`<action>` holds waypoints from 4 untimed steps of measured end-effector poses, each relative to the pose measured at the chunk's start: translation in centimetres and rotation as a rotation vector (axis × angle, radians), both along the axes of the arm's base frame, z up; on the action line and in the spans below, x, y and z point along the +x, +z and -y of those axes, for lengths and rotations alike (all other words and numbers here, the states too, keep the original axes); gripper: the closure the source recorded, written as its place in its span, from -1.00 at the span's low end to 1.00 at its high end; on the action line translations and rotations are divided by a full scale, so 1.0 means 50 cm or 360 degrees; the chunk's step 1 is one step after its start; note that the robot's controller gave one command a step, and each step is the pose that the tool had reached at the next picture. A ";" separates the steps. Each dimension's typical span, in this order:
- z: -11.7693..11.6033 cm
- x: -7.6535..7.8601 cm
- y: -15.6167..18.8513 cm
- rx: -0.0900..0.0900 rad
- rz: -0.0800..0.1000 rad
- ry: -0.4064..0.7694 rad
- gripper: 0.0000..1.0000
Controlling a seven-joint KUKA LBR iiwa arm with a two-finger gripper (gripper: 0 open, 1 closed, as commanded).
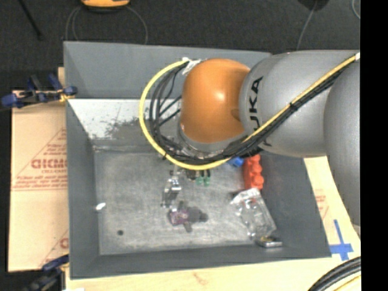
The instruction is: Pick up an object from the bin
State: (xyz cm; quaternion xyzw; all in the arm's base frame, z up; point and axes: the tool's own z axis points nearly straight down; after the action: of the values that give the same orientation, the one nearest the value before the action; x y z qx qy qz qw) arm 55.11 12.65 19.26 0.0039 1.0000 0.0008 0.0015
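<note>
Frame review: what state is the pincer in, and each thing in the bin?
Pincer: hanging low over mid-floor, right by the purple thing.
Purple thing: lying loose on the floor.
Red block: lying at right, partly under the arm.
Clear wrapper: crumpled, on the floor.
Green thing: partly hidden by the wrist.
White bit: loose, at left.

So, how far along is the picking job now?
Done: no thing looks lifted yet. In hand: the claw hangs low over the bin floor, just above a small purple thing near the middle. Left: gripping one thing and raising it out; the red piece and clear wrapper lie apart.
</note>
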 end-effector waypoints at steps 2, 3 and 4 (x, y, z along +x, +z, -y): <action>0.240 -0.036 -0.219 -0.0009 -0.0006 -0.0142 -1.00; 0.210 -0.101 -0.235 0.0000 0.0040 -0.0150 -1.00; 0.209 -0.103 -0.234 0.0001 0.0023 -0.0152 1.00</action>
State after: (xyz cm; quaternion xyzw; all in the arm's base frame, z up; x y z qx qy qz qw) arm 49.96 2.20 7.56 0.0515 0.9986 0.0012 0.0086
